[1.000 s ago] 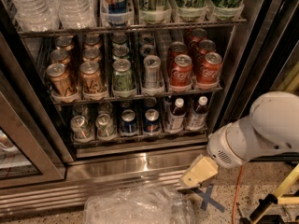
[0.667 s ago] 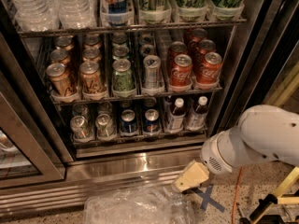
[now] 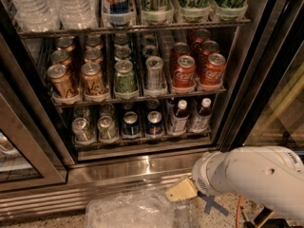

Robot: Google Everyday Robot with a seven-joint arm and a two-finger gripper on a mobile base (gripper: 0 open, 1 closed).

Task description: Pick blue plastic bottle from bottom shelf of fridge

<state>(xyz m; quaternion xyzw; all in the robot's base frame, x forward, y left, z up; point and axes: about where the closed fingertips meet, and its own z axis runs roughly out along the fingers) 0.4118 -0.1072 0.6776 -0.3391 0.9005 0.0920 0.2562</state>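
Observation:
The blue plastic bottle, with a white cap and a blue-and-white label, stands upright on the bottom shelf of the open fridge, right of centre. A similar bottle with a darker label stands just to its right. My gripper, a tan tip on the white arm, hangs low in front of the fridge's steel base. It is below the blue plastic bottle, well apart from it, and holds nothing.
Blue cans and silver cans fill the shelf's left lanes. Red cola cans sit on the rack above the bottles. A crumpled clear plastic sheet lies on the floor. Glass doors flank the opening.
The arm has swung left and down across the lower right, bringing the gripper tip further left in front of the fridge base. The bottles and cans have not moved.

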